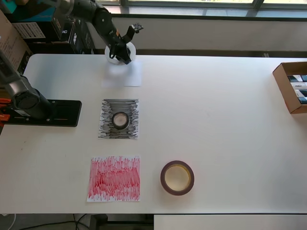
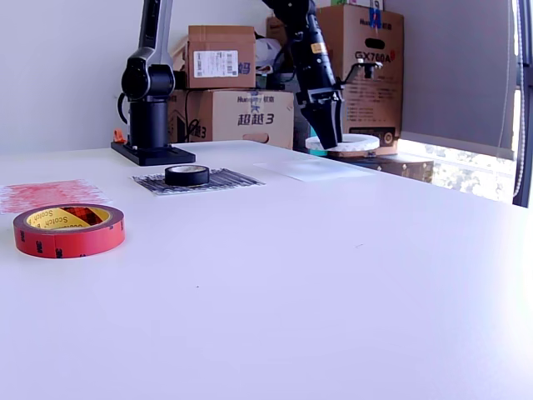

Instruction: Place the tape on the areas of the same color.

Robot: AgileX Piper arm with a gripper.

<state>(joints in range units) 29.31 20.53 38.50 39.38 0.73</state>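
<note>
My gripper is shut on the white tape ring. It holds the ring just above the table at the far edge of the plain white sheet. The small black roll lies in the middle of the black-scribbled sheet. The maroon ring with a yellowish core lies flat on bare table. In the overhead view it is to the right of the red-scribbled sheet, and apart from it.
The arm's black base plate sits at the overhead view's left edge of the table. An open cardboard box stands at the right edge there. Stacked cartons stand behind the table.
</note>
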